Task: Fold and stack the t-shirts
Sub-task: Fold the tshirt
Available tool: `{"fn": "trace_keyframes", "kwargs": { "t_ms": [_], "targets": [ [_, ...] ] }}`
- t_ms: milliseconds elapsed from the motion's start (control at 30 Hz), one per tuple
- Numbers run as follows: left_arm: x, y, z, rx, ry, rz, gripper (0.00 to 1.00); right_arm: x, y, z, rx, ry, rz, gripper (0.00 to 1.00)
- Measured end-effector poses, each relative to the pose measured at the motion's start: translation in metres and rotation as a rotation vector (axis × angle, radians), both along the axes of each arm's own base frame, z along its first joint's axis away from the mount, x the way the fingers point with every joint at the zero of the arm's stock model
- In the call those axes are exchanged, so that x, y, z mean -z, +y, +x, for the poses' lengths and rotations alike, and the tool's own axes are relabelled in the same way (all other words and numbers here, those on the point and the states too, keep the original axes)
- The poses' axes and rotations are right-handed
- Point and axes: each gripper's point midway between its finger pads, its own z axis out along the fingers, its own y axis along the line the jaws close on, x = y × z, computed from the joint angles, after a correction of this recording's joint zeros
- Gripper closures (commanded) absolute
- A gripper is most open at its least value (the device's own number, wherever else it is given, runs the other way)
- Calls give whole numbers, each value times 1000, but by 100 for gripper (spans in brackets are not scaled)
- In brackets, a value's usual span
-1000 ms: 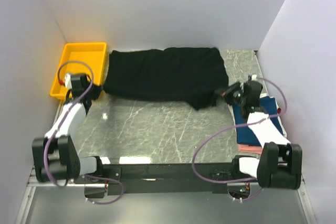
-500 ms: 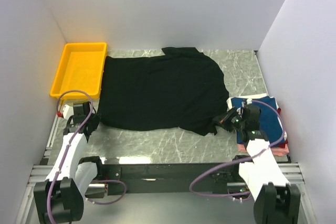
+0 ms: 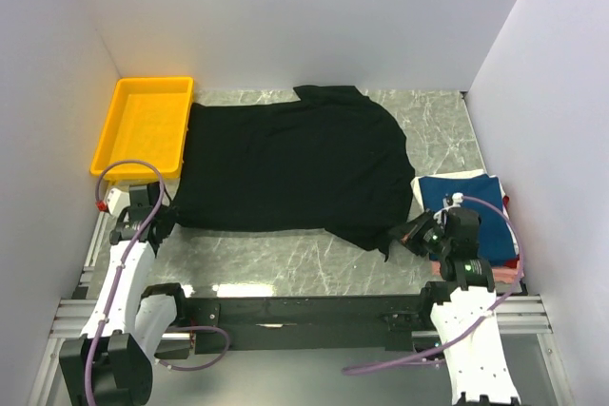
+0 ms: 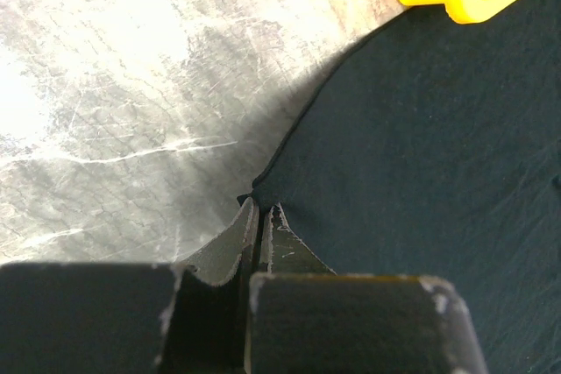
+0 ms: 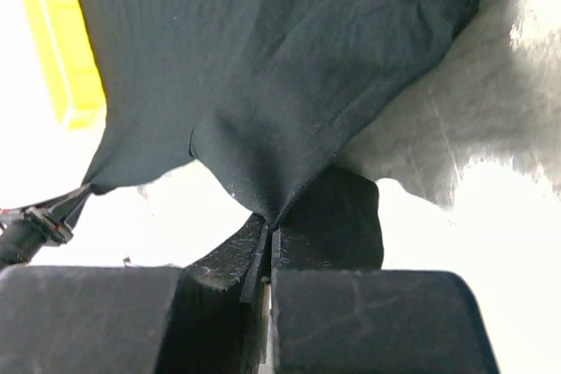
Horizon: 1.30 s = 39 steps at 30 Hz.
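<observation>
1. One plain black cloth t-shirt (image 3: 290, 164) lies spread mid-table; one navy-topped folded stack (image 3: 471, 195) sits on the right.
2. Two pincers, left gripper (image 4: 261, 209) and right gripper (image 5: 267, 229), are clamped tight on its near corners.
3. A second ago it lay bunched farther back.

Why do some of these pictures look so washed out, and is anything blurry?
Left wrist view: glare bleaches the marble table at upper left; the black t-shirt looks sharp. Right wrist view: the background is blown out white, the yellow tray soft. Top view: evenly lit, with small reflections on the table's near edge.
</observation>
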Motion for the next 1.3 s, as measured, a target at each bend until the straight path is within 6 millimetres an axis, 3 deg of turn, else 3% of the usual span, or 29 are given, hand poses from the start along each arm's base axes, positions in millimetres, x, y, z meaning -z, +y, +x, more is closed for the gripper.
{"fn": "trace_keyframes", "kwargs": {
  "t_ms": [433,700,867,967,1100,1300],
  "targets": [
    [-4,5,-3,-10,29,22,99,8,6,-34,-40,68,5,100],
    [9,3,10,10,85,12,99,13,4,-24,-32,114,0,100],
    [9,-6,39,52,113,11,98,4,-5,6,-3,138,-23,100],
    [4,-15,62,80,121,16,97,-6,-9,37,12,118,-29,100],
    [2,-19,86,84,127,19,96,-3,-15,74,33,140,-33,100],
    [3,-15,108,66,147,27,96,2,-18,121,40,159,-23,100]
  ]
}}
